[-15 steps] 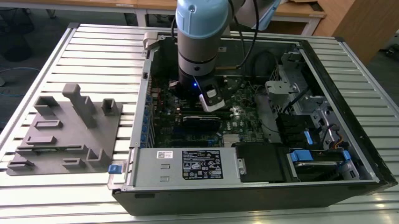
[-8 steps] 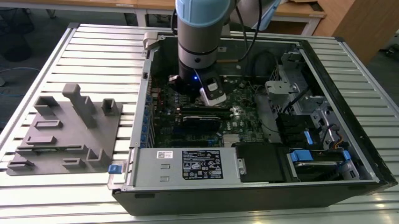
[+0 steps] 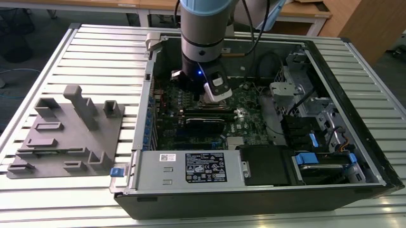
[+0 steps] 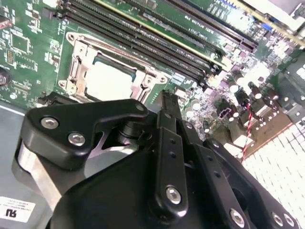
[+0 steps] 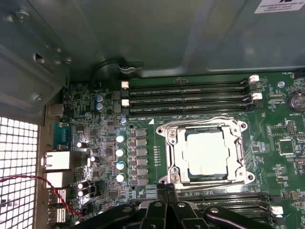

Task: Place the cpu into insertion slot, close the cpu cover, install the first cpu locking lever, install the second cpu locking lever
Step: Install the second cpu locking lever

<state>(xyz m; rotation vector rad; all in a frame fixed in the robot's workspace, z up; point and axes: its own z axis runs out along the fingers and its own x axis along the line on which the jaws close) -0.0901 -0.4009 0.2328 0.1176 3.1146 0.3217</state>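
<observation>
While print on the white label (image 3: 206,167) at lower centre of the exterior view is left unread, the cpu (image 5: 206,153) is seen seated in the insertion slot (image 5: 167,152), framed by the cpu cover (image 5: 238,153) at centre right of the first wrist view. Just above the socket the gripper (image 4: 164,102) is held, fingers brought together on nothing, flanked by memory slots (image 5: 188,98).

In the first wrist view the cpu (image 5: 206,153) lies in the insertion slot (image 5: 177,155) under the cpu cover (image 5: 238,157), right of centre, below the memory slots (image 5: 188,97).
</observation>
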